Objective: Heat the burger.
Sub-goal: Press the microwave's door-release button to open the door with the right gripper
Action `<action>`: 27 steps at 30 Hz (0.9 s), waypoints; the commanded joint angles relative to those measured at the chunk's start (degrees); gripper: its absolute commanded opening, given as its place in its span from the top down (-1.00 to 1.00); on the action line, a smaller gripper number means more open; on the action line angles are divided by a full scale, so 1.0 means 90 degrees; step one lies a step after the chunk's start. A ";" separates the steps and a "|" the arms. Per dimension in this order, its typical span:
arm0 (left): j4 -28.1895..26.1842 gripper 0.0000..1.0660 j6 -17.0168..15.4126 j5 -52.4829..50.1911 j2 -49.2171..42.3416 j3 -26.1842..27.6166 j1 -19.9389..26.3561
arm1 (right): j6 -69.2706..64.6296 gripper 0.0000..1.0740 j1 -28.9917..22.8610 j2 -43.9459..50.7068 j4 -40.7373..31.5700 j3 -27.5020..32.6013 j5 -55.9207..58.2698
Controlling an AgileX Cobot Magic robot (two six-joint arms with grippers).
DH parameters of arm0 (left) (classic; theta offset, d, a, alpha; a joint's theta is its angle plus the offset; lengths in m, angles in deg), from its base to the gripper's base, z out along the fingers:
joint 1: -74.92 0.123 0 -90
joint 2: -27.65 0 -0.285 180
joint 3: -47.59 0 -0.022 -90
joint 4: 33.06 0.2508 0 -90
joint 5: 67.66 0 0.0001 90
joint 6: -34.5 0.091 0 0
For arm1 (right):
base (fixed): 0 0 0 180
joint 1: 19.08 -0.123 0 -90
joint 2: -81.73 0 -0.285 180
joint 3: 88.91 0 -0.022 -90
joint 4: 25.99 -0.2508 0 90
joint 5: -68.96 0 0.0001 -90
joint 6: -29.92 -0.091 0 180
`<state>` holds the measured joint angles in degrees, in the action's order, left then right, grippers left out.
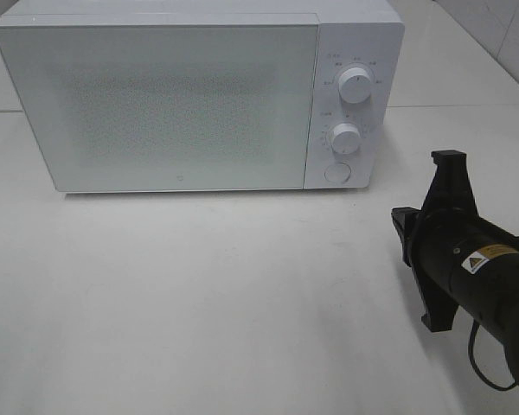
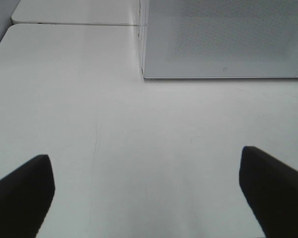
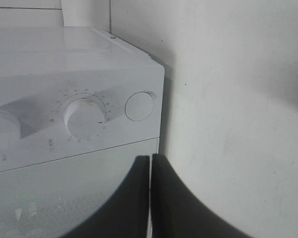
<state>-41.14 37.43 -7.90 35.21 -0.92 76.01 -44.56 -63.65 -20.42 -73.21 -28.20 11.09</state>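
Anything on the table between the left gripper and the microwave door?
Nothing. The left wrist view shows bare white table from the open left gripper to the microwave door.

Exterior high: mounted above the worktop (image 1: 199, 294), looking down toward its far edge; the microwave (image 1: 182, 95) front fills the upper frame, and the right arm (image 1: 476, 268) enters at the near right corner.
Left wrist: low over the worktop, facing the far edge between the wide-set fingers of the left gripper (image 2: 145, 158); microwave at middle range.
Right wrist: rolled sideways, close on the control panel; lower knob (image 3: 84, 118) and round button (image 3: 139, 106) lie just beyond the pressed-together tips of the right gripper (image 3: 150, 163).
Shared: all three views show the microwave front. Exterior high and right wrist share the knob and button. Exterior high and left wrist share the door's lower left corner.
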 commanded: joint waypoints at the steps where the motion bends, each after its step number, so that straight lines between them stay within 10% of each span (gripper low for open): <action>1: -0.0019 -0.78 -0.0032 -0.0064 -0.0146 -0.0019 0.0019 | 0.0045 0.99 -0.0006 -0.0013 -0.0013 -0.0032 0.0013; 27: -0.0019 -0.78 -0.0032 -0.0064 -0.0146 -0.0019 0.0019 | 0.0095 0.98 0.1012 -0.1681 0.0885 -0.2203 0.0713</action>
<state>-41.14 37.43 -7.90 35.21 -0.92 76.01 -44.33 -55.46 -34.29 -66.16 -45.90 16.71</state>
